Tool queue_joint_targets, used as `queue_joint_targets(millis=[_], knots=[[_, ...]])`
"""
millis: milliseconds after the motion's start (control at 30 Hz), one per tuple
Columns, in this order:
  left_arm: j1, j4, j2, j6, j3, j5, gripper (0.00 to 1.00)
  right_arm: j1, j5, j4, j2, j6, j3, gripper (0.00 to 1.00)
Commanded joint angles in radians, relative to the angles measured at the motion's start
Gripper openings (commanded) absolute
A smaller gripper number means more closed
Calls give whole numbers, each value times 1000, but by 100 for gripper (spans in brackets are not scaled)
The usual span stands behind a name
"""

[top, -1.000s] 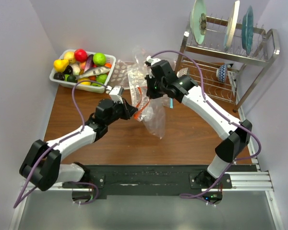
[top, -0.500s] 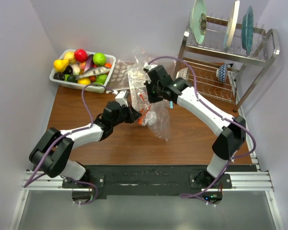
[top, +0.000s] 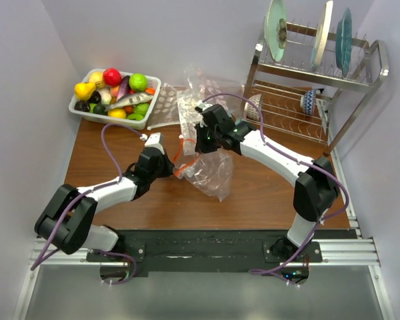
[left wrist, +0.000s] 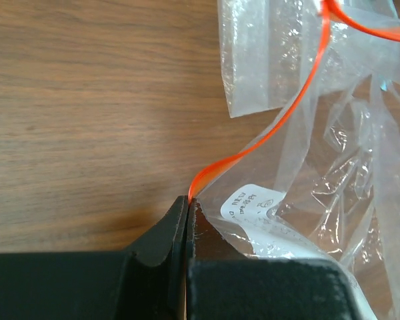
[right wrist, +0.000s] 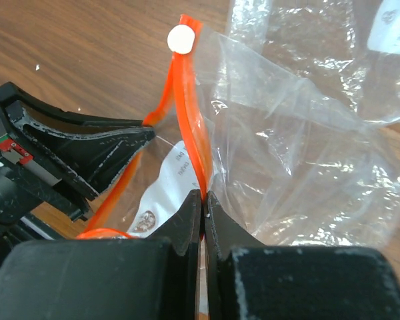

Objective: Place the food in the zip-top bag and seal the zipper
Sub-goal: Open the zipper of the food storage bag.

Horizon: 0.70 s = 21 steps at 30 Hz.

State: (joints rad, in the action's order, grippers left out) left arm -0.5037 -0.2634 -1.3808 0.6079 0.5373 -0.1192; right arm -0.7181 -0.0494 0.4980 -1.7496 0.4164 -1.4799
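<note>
The left gripper [left wrist: 187, 203] is pinching the zipper [left wrist: 280, 127], jaws closed flat on one orange lip. The right gripper [right wrist: 203, 197] is clamping what looks like the other lip, just beside it. Over the last second both arms have been coming down and the left has been pulling back, so the bag [top: 210, 175] is now slumping on the table [top: 267, 193] rather than hanging. It looks empty. The food [top: 113, 90] is sitting in the basket [top: 153, 83], well apart, so loading seems not yet begun.
</note>
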Motion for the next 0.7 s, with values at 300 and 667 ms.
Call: queue_joint_targets(millis=[300,667], knots=[[47,49,-1,-30,30,-140,0,26,166,111,56,-53,-111,0],[47,76,147,-94,90,66,65,26,52,51,-31,-21,-112,0]])
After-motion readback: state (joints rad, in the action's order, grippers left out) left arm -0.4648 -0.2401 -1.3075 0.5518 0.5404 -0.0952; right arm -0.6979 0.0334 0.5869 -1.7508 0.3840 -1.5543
